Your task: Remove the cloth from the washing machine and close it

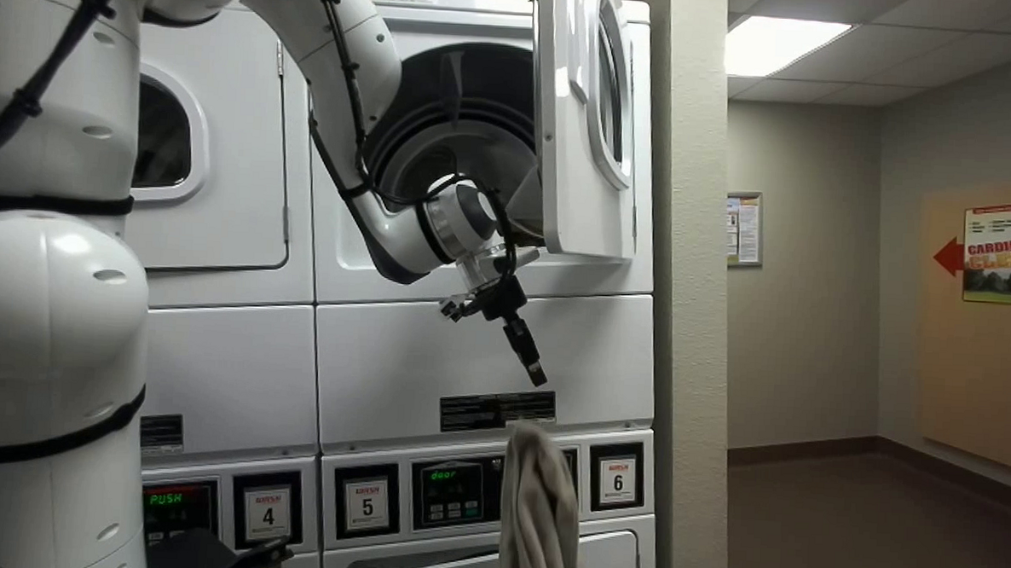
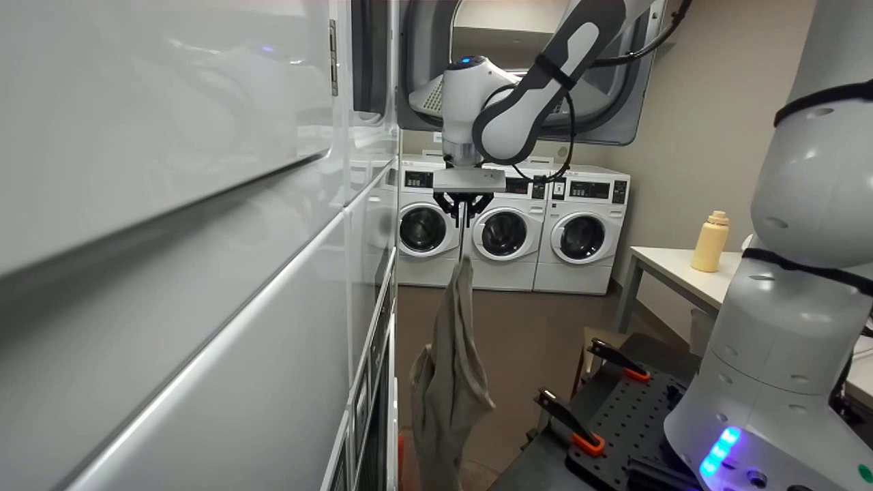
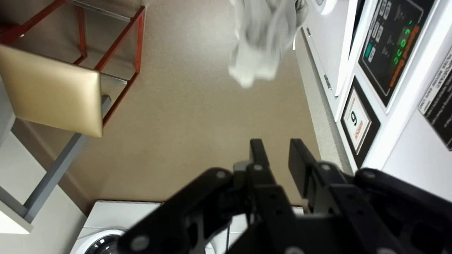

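The grey-beige cloth [image 1: 538, 516] hangs in the air below my gripper [image 1: 538, 379], with a visible gap between them. Both also show in an exterior view, the cloth [image 2: 447, 375] under the gripper [image 2: 463, 221]. In the wrist view the cloth [image 3: 261, 38] is blurred, beyond the fingertips. My gripper [image 3: 276, 144] is a little open, with nothing between the fingers. The upper machine's door [image 1: 584, 142] stands wide open, and its dark drum [image 1: 445, 94] shows behind the arm. The door's inner side [image 2: 627, 102] shows in an exterior view.
The machine's front panel [image 1: 502, 361] is close behind the gripper. A control display [image 1: 454, 491] reads "door". A table [image 2: 665, 262] holds a yellow bottle [image 2: 710, 242]. Clamps [image 2: 569, 419] sit by the robot base. A stool [image 3: 53, 91] and front-loading washers [image 2: 580, 235] are nearby.
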You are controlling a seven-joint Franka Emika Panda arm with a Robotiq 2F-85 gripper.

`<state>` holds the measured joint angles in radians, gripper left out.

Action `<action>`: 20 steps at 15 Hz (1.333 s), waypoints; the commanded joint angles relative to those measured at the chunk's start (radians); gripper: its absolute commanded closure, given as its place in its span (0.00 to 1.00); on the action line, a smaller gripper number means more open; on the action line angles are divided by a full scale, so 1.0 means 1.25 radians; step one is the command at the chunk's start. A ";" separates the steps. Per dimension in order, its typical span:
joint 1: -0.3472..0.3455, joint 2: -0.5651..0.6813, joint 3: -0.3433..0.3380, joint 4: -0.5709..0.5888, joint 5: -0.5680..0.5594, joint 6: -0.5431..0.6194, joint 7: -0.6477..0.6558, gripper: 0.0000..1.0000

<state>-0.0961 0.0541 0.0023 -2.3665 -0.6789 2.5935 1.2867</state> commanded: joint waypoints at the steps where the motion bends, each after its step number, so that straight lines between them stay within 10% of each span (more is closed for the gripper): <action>1: 0.035 0.009 -0.012 0.016 0.052 0.002 -0.048 0.44; 7: 0.052 0.001 -0.014 0.028 0.072 -0.010 -0.082 0.00; 14: 0.087 -0.055 0.010 0.116 0.158 -0.059 -0.253 0.00; 20: 0.112 -0.233 0.052 0.120 0.300 -0.318 -0.506 0.00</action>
<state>0.0406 -0.1153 0.0463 -2.2087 -0.3426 2.3521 0.7535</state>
